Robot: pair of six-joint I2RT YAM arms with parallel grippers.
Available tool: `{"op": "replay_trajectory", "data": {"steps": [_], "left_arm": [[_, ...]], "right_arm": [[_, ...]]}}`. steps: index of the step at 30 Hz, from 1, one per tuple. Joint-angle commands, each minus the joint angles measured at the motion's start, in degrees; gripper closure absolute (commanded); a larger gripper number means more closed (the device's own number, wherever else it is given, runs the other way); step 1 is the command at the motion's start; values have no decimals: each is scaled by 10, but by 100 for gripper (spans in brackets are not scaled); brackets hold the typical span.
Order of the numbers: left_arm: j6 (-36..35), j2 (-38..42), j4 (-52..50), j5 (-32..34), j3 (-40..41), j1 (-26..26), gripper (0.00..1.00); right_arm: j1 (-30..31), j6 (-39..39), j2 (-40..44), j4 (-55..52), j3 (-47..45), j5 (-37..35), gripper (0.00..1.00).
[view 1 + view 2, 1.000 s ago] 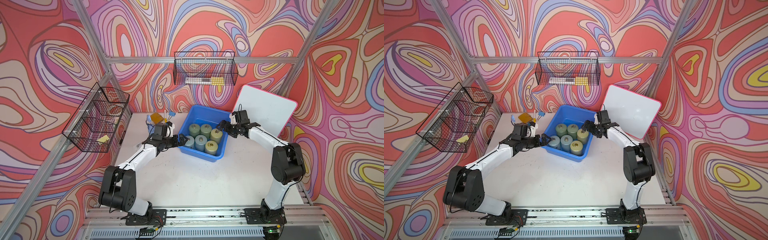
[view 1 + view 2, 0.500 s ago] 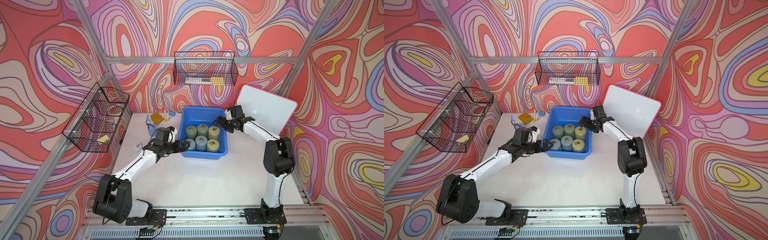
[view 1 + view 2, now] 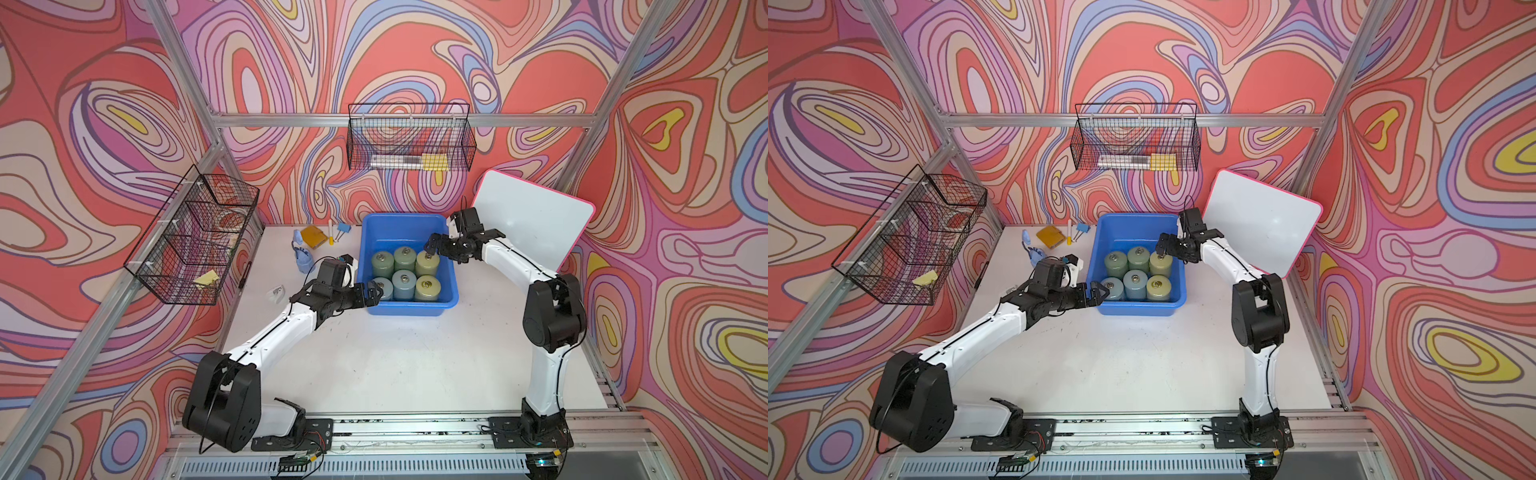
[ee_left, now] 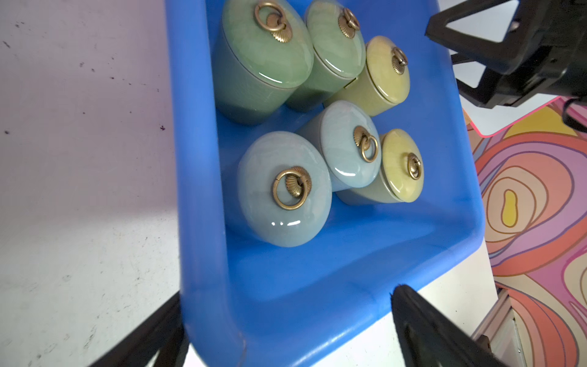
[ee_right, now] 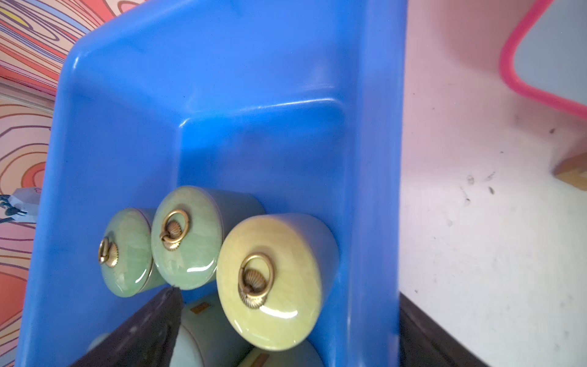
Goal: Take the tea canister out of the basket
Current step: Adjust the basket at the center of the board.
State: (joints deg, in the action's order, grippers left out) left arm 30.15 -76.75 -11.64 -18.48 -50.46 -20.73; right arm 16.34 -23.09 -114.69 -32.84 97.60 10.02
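The bright blue basket (image 3: 411, 309) (image 3: 1133, 309) stands at the back middle of the white table. Several lidded tea canisters with brass ring pulls stand upright inside, green, pale blue and yellow. My left gripper (image 3: 374, 291) (image 3: 1100, 291) (image 4: 287, 294) is open, with its fingers on either side of the basket's near left corner (image 4: 197, 159), beside a pale blue canister (image 4: 284, 190). My right gripper (image 3: 444, 251) (image 3: 1174, 250) (image 5: 287, 295) is open over the back right yellow canister (image 5: 270, 279) (image 3: 427, 262). One of its fingers is inside the basket; the other is outside the right wall (image 5: 374, 159).
A pink-edged whiteboard (image 3: 536, 216) leans at the back right, close behind my right arm. Black wire baskets hang on the back wall (image 3: 409, 139) and the left wall (image 3: 195, 241). A yellow block (image 3: 313, 237), a blue clip (image 3: 343, 227) and other small items lie left of the basket.
The basket has turned from slanted to square with the table. My right gripper's jaws have opened wider. My left gripper has shifted toward the basket's near left corner.
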Motion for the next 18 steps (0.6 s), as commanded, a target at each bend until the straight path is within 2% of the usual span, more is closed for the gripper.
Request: {"op": "replay_trajectory", "data": {"steps": [1, 10, 15, 18], "left_arm": [[2, 51, 7, 63, 5, -5, 1], [-12, 151, -31, 177, 31, -5, 1], [-6, 199, -4, 191, 77, -5, 1], [0, 221, 34, 185, 112, -5, 1]], "right_arm": [[4, 32, 56, -31, -2, -35, 2], [24, 53, 108, -130, -4, -62, 2], [59, 76, 93, -171, 28, -87, 2], [80, 133, 67, -183, 56, -101, 2]]}}
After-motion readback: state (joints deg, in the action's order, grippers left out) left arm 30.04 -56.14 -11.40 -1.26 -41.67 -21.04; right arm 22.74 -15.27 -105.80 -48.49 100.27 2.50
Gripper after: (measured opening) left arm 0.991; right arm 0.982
